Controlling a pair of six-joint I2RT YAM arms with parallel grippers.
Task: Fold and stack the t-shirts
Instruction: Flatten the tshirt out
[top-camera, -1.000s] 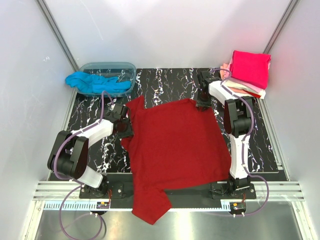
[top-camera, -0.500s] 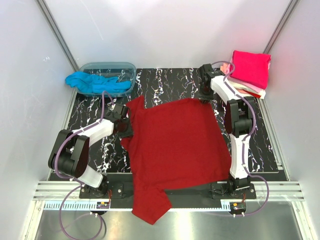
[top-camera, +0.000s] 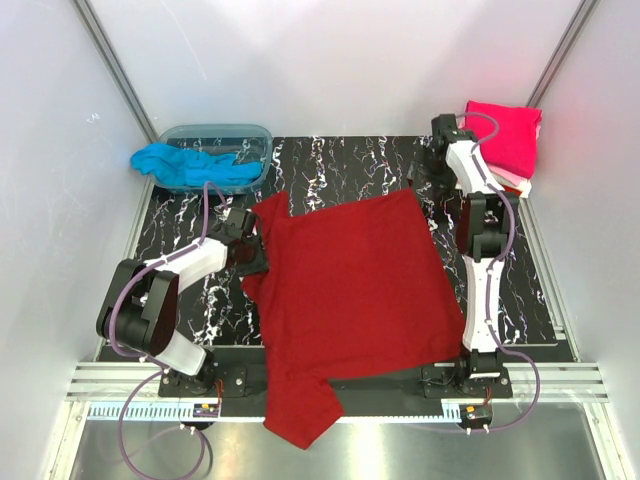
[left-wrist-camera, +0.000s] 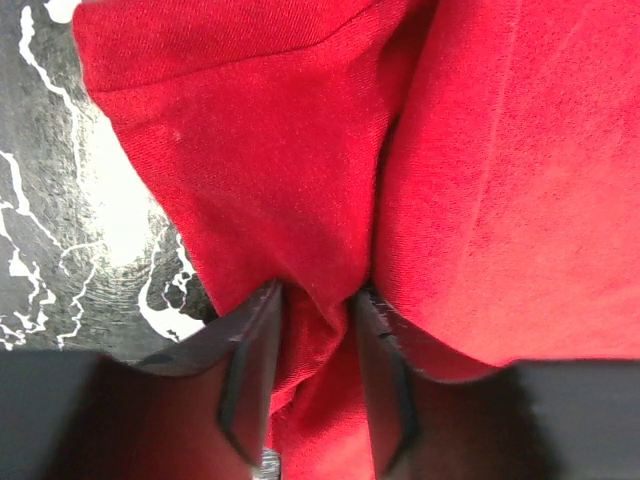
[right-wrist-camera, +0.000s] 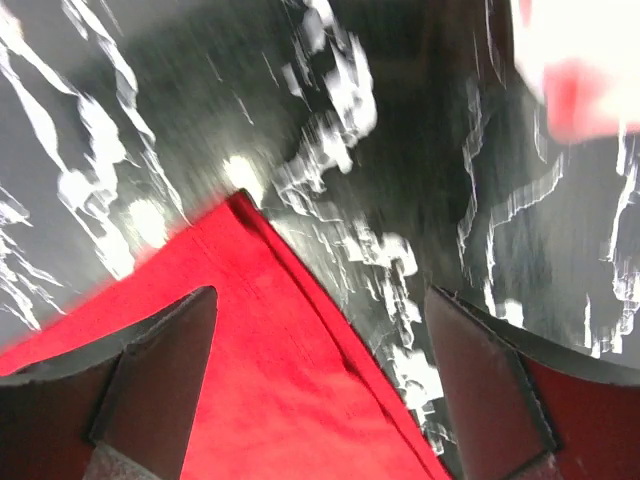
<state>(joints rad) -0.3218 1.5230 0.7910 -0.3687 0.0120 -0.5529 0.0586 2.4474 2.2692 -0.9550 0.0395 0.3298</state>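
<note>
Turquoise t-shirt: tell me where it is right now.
In the top view the turquoise t-shirt hangs over the left rim of the plastic tub, at the far left corner of the table.

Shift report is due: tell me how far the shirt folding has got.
Done: folded stack at the far right. In hand: red shirt spread flat, unfolded; left tool pinches its edge, right tool open over its far corner. To do: folding it, then the turquoise shirt draped over the tub.
</note>
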